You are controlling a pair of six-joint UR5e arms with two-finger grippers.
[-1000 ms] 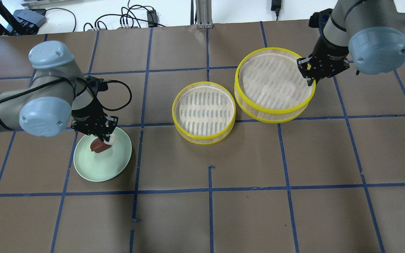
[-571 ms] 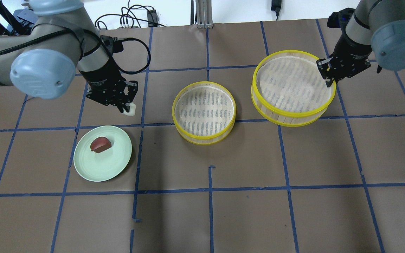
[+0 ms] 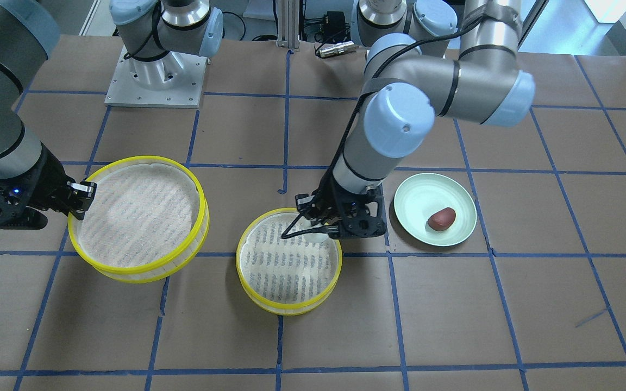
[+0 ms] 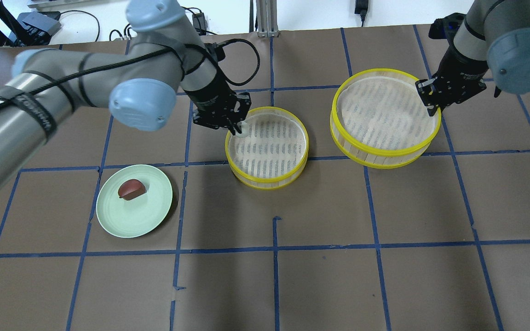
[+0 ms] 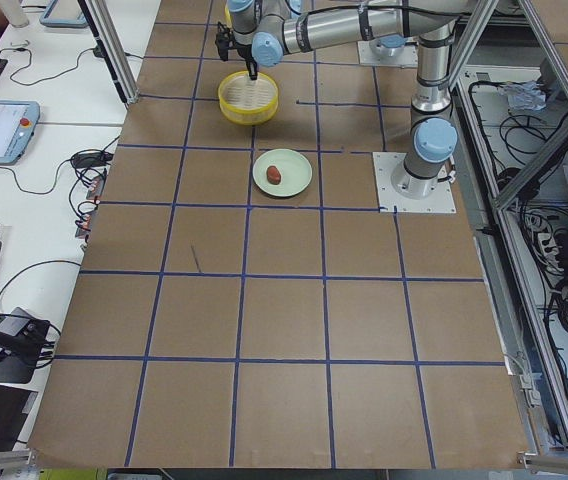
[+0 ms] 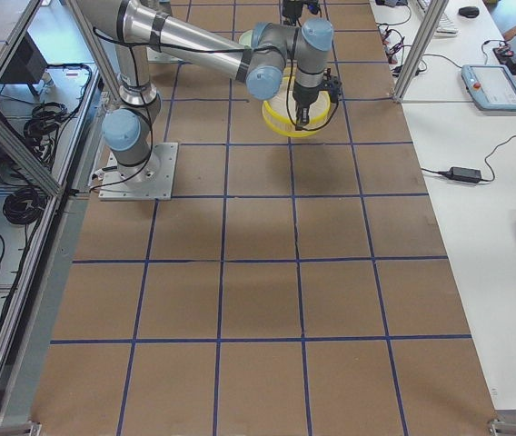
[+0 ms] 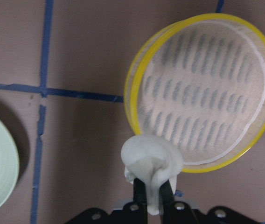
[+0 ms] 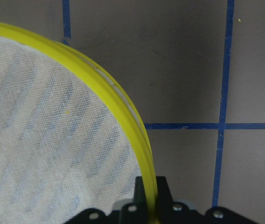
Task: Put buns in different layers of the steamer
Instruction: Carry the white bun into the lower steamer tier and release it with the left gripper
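Observation:
My left gripper (image 4: 237, 130) is shut on the white bun (image 4: 243, 133) and holds it over the left rim of the middle steamer layer (image 4: 306, 147). The left wrist view shows the bun (image 7: 152, 158) pinched between the fingers, at the edge of that layer (image 7: 133, 88). The dark red-brown bun (image 4: 131, 189) lies on the pale green plate (image 4: 134, 220). My right gripper (image 4: 430, 110) is shut on the rim of the second, larger-looking steamer layer (image 4: 384, 151), as the right wrist view (image 8: 118, 100) shows. Both layers have bare floors.
The brown table has blue tape lines. Cables and a metal post (image 4: 265, 18) lie along its far edge. In the front-facing view the plate (image 3: 416, 201) sits just beside my left gripper (image 3: 340, 228), and the held layer (image 3: 139, 269) is at the left.
My left gripper lifted the white bun off the plate and carried it right to the middle layer's edge. My right gripper moved its layer a little to the right.

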